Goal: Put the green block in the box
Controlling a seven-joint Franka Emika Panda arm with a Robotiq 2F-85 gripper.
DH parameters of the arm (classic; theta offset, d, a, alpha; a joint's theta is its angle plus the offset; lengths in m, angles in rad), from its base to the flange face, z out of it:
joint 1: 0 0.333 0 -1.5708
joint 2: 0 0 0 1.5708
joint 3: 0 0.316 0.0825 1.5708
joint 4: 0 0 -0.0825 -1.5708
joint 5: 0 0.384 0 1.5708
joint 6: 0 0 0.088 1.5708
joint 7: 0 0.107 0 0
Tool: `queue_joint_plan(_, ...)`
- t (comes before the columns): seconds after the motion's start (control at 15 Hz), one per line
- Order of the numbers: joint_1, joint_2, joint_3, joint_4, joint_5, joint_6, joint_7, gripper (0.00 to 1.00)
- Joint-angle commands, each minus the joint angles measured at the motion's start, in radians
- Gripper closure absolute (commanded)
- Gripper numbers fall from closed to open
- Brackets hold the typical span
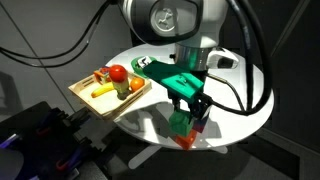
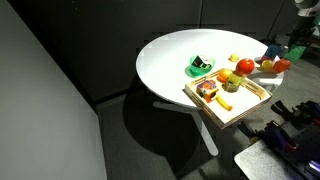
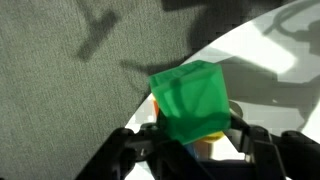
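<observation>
**Finding 1, end effector.** In the wrist view the end effector (image 3: 192,133) is clenched on the green block (image 3: 190,100). One dark finger presses each side of the cube, and its upper face and one side face are plainly visible. In an exterior view the end effector (image 1: 190,108) points downward near the table's rim, with the green block (image 1: 180,123) at its fingertips.

**Finding 2, location of the block.** The block is over the outer part of the white round table (image 1: 240,120), close to the edge and well apart from the box (image 1: 82,92). A small red item (image 1: 186,140) sits directly below the block. Whether the two touch cannot be told. In the wrist view a yellow-orange patch shows beneath the block, too obscured to identify. Grey carpet fills most of that view, and the table's surface appears at the right.

**Finding 3, the box.** The box (image 2: 250,105) is a shallow tan tray lying at the table's edge, with part of it overhanging the rim. It holds a round red item (image 1: 118,72), a yellow item (image 1: 101,92) and other small pieces. The green block is not among them.

**Finding 4, other items.** A round green-rimmed object (image 2: 200,67) with a dark top sits on the table just beside the box. A small yellow ball (image 2: 234,58) lies near it. Small coloured pieces appear at the far right edge of the same exterior view, too small to identify.
</observation>
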Motion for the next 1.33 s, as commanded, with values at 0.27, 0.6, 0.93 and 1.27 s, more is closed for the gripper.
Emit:
queue_joint_plan(0.27,0.070,-0.080,-0.007,-0.024,-0.008,-0.076,0.227,0.67)
queue_joint_plan(0.6,0.120,-0.128,0.002,-0.052,-0.014,-0.078,0.324,0.67)
queue_joint_plan(0.93,0.152,-0.204,0.022,-0.099,-0.011,-0.090,0.308,0.67)
queue_joint_plan(1.27,0.168,-0.293,0.051,-0.162,-0.003,-0.109,0.250,0.67)
